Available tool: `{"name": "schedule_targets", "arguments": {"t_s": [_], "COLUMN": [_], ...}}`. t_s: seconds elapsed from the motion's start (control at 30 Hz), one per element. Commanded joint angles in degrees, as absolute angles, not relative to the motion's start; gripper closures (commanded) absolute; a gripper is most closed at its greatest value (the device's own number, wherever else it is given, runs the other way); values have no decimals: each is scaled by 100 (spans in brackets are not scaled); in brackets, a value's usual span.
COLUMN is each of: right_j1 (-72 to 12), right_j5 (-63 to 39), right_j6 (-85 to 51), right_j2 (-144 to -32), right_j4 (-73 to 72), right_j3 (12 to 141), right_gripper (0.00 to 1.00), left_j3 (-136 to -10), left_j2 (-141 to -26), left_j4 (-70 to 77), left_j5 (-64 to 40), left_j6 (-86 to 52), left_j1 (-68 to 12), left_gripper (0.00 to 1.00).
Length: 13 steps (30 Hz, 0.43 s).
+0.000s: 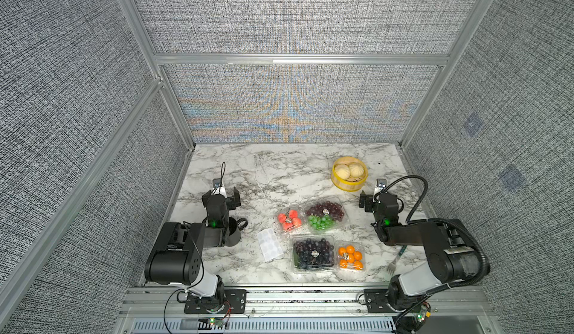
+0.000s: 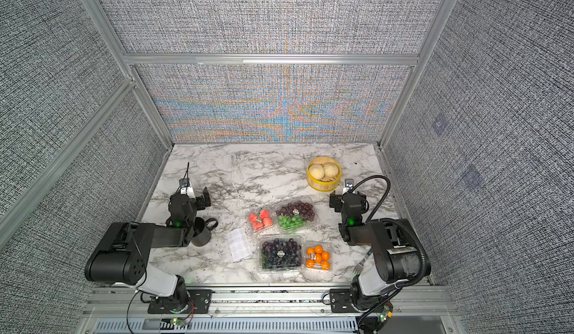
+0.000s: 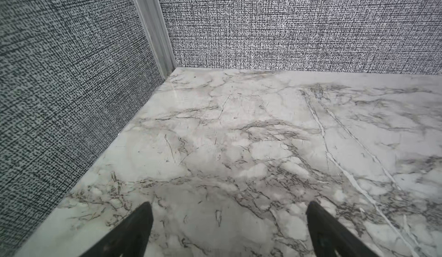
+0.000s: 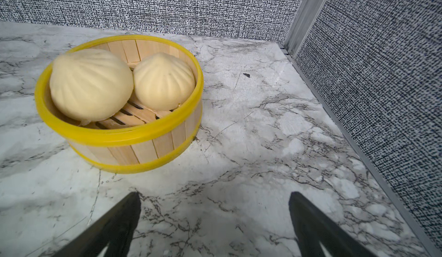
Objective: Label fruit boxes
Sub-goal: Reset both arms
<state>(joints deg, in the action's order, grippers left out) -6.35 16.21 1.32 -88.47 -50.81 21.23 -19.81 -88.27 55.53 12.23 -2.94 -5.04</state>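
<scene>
Left end effector [image 3: 228, 204] and right end effector [image 4: 214, 193] gape wide, gripping nothing (bare worktop [image 3: 239, 148] shows in each gap); four fruit boxes [image 1: 314, 252] cluster on it between them, touching neither.

Left arm [image 1: 183, 254]: black boxy links, white lower segment, thin black cable [image 1: 223, 170].
Right arm [image 1: 435, 245]: same colours, thick ribbed black hose [image 1: 414, 178].
Wrist lights [image 1: 213, 223]: small, green, one per arm.
Bases [image 1: 236, 299]: black bolted plates.
Left gripper [image 3: 229, 204]: black tapered fingers.
</scene>
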Motion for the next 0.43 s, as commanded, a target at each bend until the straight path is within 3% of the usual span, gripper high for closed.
{"name": "schedule_targets", "arguments": {"t_s": [0.0,0.4], "right_j1": [-633,-448], "right_j5": [1685,1280], "right_j6": [97,0], "right_j2": [-8841,-8746], "right_j4": [-5204,-4844], "right_j3": [2143,2238], "right_gripper": [1,1], "left_j3": [-1988,-1975], "left_j2": [-8834,-8833], "left_j4": [5611,5627], "left_j5": [1104,1107], "left_j6": [-201,-202], "left_j1": [-489,-500], "left_gripper": [0,0]}}
